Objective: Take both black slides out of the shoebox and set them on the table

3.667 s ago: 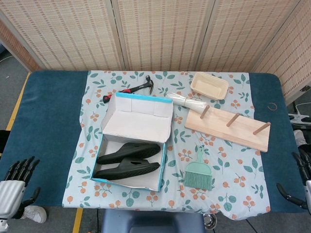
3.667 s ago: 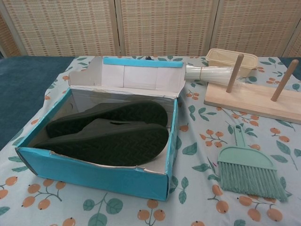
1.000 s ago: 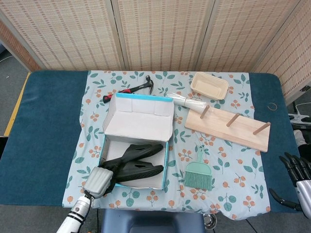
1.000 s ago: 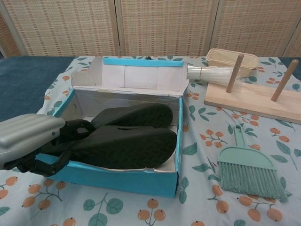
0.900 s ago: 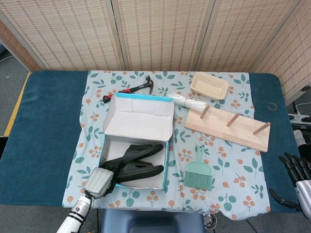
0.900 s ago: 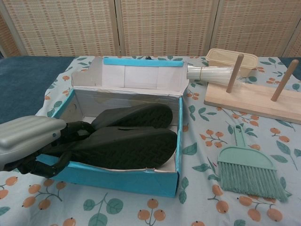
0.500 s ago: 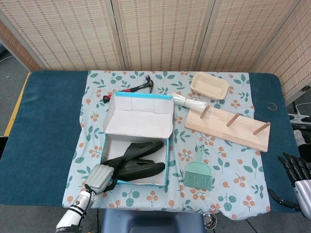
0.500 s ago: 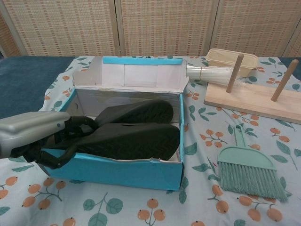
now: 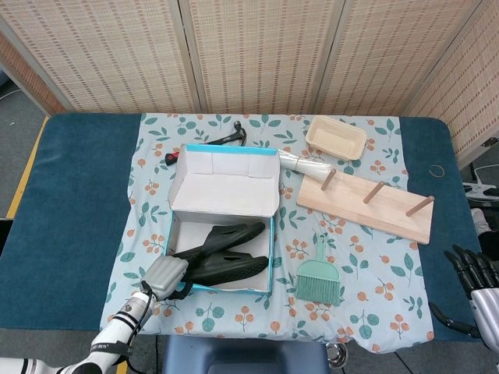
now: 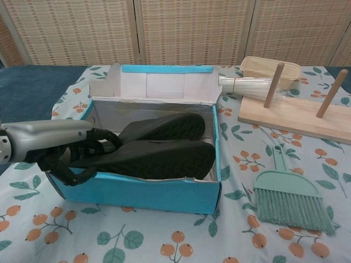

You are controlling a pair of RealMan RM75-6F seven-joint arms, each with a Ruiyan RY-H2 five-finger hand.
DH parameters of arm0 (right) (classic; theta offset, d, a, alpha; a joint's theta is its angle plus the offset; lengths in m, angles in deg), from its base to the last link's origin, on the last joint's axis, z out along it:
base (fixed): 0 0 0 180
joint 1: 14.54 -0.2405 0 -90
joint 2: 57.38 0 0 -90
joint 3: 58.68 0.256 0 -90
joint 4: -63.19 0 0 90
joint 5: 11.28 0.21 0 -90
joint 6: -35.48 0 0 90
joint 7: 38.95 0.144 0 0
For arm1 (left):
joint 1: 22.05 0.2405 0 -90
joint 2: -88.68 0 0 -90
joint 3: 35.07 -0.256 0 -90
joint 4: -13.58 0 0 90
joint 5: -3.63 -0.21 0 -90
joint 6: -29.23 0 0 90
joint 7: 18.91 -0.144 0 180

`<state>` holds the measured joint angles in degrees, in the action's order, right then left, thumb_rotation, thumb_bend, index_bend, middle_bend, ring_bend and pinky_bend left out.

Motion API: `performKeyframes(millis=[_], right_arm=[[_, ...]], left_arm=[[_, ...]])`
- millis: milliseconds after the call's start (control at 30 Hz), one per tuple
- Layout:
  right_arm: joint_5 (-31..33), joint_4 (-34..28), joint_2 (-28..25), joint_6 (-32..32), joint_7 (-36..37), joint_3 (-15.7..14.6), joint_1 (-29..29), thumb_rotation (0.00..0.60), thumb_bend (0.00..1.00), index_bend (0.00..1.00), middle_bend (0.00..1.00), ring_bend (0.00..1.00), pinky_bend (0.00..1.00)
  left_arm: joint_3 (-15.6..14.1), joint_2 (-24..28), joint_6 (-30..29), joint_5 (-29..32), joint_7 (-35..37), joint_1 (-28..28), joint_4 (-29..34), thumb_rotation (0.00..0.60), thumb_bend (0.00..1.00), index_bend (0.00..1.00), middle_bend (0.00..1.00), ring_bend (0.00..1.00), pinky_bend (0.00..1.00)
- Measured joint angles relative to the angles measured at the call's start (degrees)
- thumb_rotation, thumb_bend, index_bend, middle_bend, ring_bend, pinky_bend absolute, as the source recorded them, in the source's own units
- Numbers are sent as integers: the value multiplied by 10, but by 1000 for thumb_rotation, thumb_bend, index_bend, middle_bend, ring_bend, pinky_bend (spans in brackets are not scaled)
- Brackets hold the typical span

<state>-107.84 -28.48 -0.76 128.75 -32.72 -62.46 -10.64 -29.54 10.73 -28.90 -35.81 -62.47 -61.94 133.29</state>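
Left hand reached into the shoebox from 9 o'clock, fingers grasping the near black slide. Right hand hung apart, fingers spread, released.

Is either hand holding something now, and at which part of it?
The left hand grips the nearer black slide at its left end, inside the shoebox. The right hand holds nothing.

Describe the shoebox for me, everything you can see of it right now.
The shoebox is teal-blue cardboard outside, white inside, resting on the floral cloth. Its hinged lid stands open at the far side, white face toward the camera, with a teal strip along its top edge. The near wall's top edge looks torn and uneven. Both black slides lie inside, overlapping. The left hand reaches over the left end, its fingers around the nearer slide's end.
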Motion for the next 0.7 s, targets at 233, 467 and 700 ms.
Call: performKeyframes(millis=[233, 467, 700], right_arm=[[-3, 0, 0, -2, -1, -1, 0, 381, 217, 0, 0, 0, 0], [-5, -2, 0, -6, -4, -2, -1, 382, 217, 0, 0, 0, 0], [-4, -2, 1, -11, -6, -2, -3, 381, 216, 0, 0, 0, 0]], left_arm=[[9, 11, 13, 35, 5, -27, 3, 600, 380, 206, 222, 499, 315], [9, 23, 47, 127, 10, -87, -8, 600, 381, 241, 285, 527, 316], [-3, 27, 56, 186, 9, -144, -19, 600, 380, 418, 482, 602, 319]])
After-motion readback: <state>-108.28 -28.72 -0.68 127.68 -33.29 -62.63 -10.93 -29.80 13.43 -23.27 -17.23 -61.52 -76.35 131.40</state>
